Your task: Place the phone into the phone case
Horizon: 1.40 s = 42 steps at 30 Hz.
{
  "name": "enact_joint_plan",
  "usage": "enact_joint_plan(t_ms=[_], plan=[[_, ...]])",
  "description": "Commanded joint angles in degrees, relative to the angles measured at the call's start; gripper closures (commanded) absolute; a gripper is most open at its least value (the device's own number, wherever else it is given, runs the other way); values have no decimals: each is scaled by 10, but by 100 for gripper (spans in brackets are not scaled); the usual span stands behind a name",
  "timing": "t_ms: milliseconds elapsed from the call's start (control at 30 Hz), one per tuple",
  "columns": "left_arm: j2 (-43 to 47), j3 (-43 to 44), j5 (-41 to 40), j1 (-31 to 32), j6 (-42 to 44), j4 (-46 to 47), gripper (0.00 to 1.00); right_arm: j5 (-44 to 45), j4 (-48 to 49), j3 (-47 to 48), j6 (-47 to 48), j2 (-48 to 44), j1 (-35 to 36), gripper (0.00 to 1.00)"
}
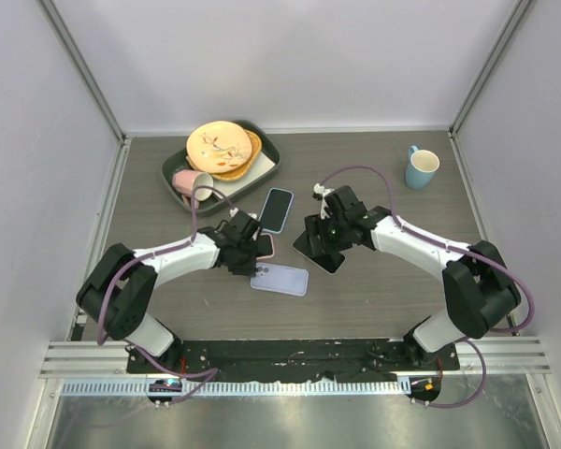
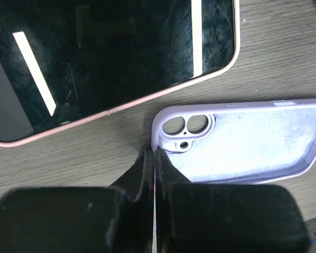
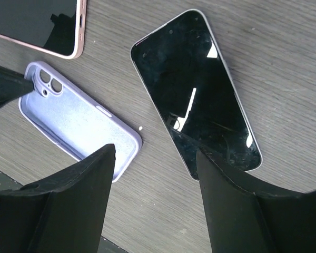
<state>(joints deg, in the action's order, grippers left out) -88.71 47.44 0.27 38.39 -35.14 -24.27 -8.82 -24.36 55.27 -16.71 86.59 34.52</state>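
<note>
On the desk, phone case empty, phone outside; left end effector clenched, right end effector released.

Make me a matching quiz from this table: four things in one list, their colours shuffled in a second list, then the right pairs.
Things:
1. case
2. mug
3. cup
4. tray

Colours:
A. dark green
B. lilac
C. light blue
D. pink

Pairs: 1-B, 2-C, 3-D, 4-A
</note>
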Motion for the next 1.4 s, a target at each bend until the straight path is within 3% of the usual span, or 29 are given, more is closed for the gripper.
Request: enact_joint_plan(t_ms=[0, 333, 400, 433, 533, 733, 900, 1033, 1167, 1367], plan=[[24, -16, 25, 19, -73, 27, 100, -26, 26, -9, -17, -23, -18, 32], [31, -8, 8, 63, -130, 10, 99, -38, 33, -18, -30, -26, -42, 32], [40, -5, 5, 64, -132, -2, 79, -32, 33, -20, -36, -34, -44, 32], [46, -4, 3, 63, -130, -9, 61, -30, 33, -24, -38, -40, -45, 32], [68, 11, -39, 64, -118, -51, 44, -27, 32, -25, -42, -54, -48, 32], [126, 60, -119, 64, -56, -97, 31, -32, 34, -32, -50, -63, -59, 32], [138, 92, -121, 55, -6, -84, 23, -45, 43, -50, -64, -74, -74, 32], [109, 122, -57, 36, 23, -55, 20, -67, 55, -77, -88, -84, -96, 32], [65, 149, 137, -9, 18, 6, 20, -106, 67, -105, -125, -101, -145, 32], [-16, 179, 276, -60, -3, 84, 20, -155, 91, -163, -155, -127, -205, 32]])
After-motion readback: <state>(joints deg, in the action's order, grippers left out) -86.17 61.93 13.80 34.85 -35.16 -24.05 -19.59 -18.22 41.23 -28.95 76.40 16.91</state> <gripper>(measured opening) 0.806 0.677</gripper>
